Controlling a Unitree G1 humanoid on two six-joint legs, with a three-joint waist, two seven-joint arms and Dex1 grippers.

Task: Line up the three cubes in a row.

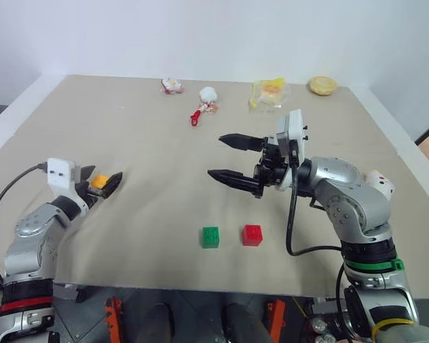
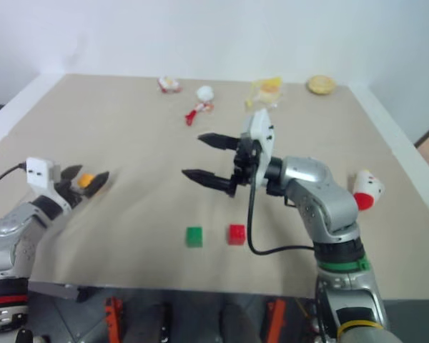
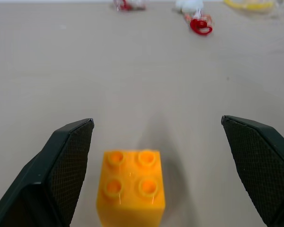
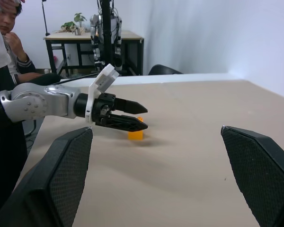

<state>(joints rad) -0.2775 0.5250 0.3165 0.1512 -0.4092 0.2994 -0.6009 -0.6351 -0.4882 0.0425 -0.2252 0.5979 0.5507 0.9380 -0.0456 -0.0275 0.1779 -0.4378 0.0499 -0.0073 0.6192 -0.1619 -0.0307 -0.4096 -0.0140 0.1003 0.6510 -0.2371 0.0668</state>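
The orange-yellow cube (image 3: pixel 131 189) stands studs up on the tan table (image 1: pixel 150 143) at its left side. My left gripper (image 1: pixel 102 179) is open around it, one finger (image 3: pixel 61 165) on each side, and neither pad touches it. The green cube (image 1: pixel 210 236) and the red cube (image 1: pixel 252 234) sit side by side near the table's front edge, a small gap between them. My right gripper (image 1: pixel 216 156) hangs open above the middle of the table, pointing left, with nothing between its fingers. It is well above and behind the green and red cubes.
A white rocket-shaped toy with a red tip (image 1: pixel 379 184) lies at the right, behind my right arm. Small toys (image 1: pixel 172 86), a red-handled piece (image 1: pixel 196 116), a yellow packet (image 1: pixel 268 93) and a round biscuit (image 1: pixel 322 86) lie along the far edge. A person (image 4: pixel 4 38) sits beyond the table's left side.
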